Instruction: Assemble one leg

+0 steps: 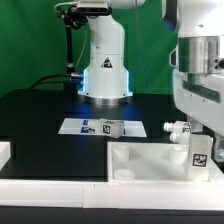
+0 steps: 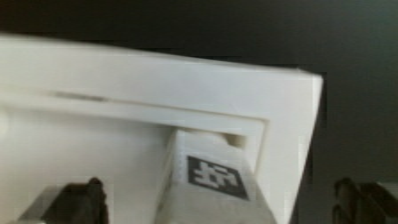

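The large white tray (image 1: pixel 140 160) with a raised rim lies at the front of the black table. A white leg (image 1: pixel 200 152) with a black-and-white tag stands at the tray's corner on the exterior view's right. My gripper (image 1: pixel 201 138) hangs right over it. In the wrist view the leg (image 2: pixel 217 175) rises between my two dark fingers (image 2: pixel 80 202), with a gap on each side. The gripper (image 2: pixel 222 207) is open around the leg and not touching it. The tray's rim (image 2: pixel 160 75) fills the wrist view behind the leg.
Another small white leg (image 1: pixel 176 128) lies on its side on the table just behind the tray. The marker board (image 1: pixel 92 127) lies flat in front of the robot base (image 1: pixel 105 70). A white part (image 1: pixel 5 152) shows at the exterior view's left edge.
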Controlling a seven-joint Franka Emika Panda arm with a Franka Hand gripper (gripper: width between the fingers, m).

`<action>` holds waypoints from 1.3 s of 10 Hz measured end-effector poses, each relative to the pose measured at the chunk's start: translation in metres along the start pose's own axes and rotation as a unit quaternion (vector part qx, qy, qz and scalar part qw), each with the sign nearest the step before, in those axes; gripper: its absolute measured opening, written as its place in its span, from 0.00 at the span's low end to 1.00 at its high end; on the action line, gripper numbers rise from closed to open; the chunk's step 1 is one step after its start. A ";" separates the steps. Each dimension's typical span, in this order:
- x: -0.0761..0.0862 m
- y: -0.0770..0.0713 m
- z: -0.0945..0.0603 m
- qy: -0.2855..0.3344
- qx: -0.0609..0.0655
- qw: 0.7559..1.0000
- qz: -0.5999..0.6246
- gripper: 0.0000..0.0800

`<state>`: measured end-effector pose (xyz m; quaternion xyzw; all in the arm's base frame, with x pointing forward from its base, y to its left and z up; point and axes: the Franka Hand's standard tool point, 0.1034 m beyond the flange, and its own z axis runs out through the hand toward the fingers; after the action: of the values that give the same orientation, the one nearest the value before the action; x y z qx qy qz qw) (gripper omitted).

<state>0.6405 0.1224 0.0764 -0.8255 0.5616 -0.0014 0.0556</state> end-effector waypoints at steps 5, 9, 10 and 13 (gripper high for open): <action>0.005 0.001 0.001 0.010 -0.005 0.970 -0.242 0.81; 0.011 0.000 0.001 0.027 -0.019 0.909 -0.415 0.81; 0.011 0.000 0.001 0.027 -0.019 0.911 -0.411 0.81; 0.014 0.001 0.000 0.032 -0.018 0.945 -0.326 0.39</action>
<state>0.6451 0.1091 0.0753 -0.9640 0.2630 -0.0353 0.0191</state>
